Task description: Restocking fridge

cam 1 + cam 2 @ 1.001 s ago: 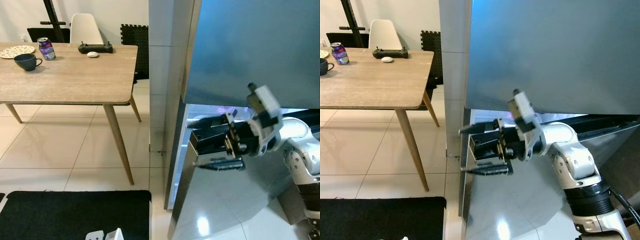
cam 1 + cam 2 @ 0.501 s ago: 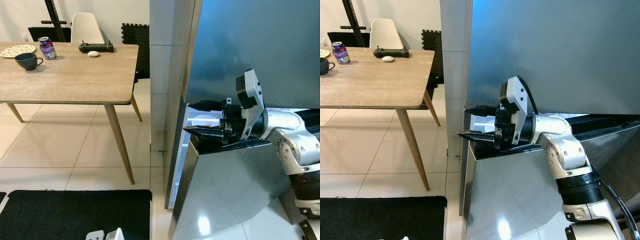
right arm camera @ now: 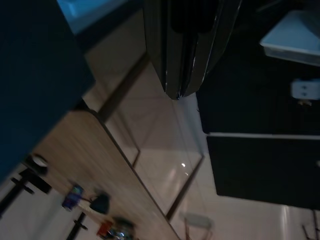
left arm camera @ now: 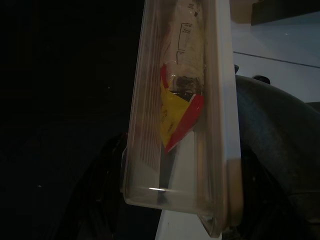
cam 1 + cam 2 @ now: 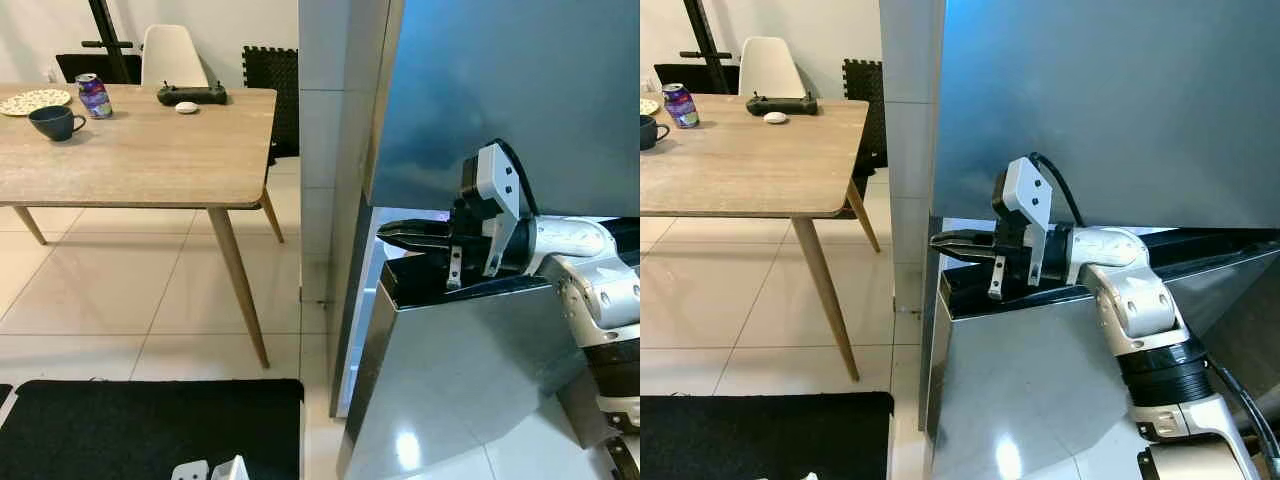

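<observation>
From my left eye view the fridge stands on my right as a tall grey-blue steel front, its upper door shut and the lower door swung out toward me, with a lit gap between the two and a strip of bright interior down the left edge. My right end effector reaches level into that gap just above the lower door's top edge, its two black fingers lying close together with nothing between them. To my left the tiled floor is open between the fridge and a wooden surface that carries a dark mug, a can, a plate, a black controller and a small white object; a white chair stands behind it and a black mat lies at my feet. My right eye view gives the same scene, with the fingertips poking just past the lower door's near corner and the white pillar just beside them. In my left wrist view, mostly dark, my left end effector is clamped on a clear plastic container with a red and yellow packet inside, a light floor behind. My right wrist view looks along my closed fingers toward the floor and the surface's top, all dim.
</observation>
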{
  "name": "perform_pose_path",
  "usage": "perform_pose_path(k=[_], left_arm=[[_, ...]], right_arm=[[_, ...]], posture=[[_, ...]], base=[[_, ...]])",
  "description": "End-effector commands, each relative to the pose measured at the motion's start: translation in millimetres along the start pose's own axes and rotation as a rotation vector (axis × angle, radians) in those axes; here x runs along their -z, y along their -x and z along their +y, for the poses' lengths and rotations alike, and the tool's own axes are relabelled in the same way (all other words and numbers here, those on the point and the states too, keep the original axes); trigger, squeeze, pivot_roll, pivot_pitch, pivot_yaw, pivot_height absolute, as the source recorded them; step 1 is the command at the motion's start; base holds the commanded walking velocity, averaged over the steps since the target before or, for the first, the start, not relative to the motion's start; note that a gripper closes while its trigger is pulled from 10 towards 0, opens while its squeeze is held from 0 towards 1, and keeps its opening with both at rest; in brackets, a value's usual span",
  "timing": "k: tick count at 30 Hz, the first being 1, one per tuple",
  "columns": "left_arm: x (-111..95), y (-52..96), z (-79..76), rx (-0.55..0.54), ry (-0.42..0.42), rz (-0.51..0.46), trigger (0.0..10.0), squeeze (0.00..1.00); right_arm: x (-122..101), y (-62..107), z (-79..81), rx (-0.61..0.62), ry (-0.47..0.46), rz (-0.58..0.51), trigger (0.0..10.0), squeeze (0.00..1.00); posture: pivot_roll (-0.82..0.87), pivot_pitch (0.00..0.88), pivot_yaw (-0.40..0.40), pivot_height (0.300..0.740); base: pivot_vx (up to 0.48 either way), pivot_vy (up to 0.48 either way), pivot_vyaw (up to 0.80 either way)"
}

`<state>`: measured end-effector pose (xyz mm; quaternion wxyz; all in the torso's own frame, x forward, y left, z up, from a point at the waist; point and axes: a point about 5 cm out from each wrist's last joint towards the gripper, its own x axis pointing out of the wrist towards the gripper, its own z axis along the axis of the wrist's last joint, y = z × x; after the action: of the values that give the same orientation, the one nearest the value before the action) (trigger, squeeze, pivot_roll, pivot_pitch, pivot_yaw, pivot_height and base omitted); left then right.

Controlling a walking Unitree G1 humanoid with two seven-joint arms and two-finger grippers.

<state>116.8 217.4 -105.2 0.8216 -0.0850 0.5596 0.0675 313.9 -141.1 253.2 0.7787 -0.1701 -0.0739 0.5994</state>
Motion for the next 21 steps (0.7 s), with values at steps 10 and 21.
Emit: perform_pose_path(k=[10,21], left_arm=[[0.8,-1.2,-6.6,0.014,-0.008,0.001,10.0,0.0],[1.4,-1.2,-6.5,0.008,-0.008,0.004,10.0,0.0]], right_arm=[[-17.6,-0.6,42.8,-0.233,-0.126,-0.239,10.0,0.0],[38.5,-0.7,98.3,-0.333,-0.323,-0.051,10.0,0.0]], posture=[[-0.07,0.0,-0.042,0.74],[-0.07,0.0,-0.042,0.74]], base=[[0.0,0.0,0.0],[0.0,0.0,0.0]])
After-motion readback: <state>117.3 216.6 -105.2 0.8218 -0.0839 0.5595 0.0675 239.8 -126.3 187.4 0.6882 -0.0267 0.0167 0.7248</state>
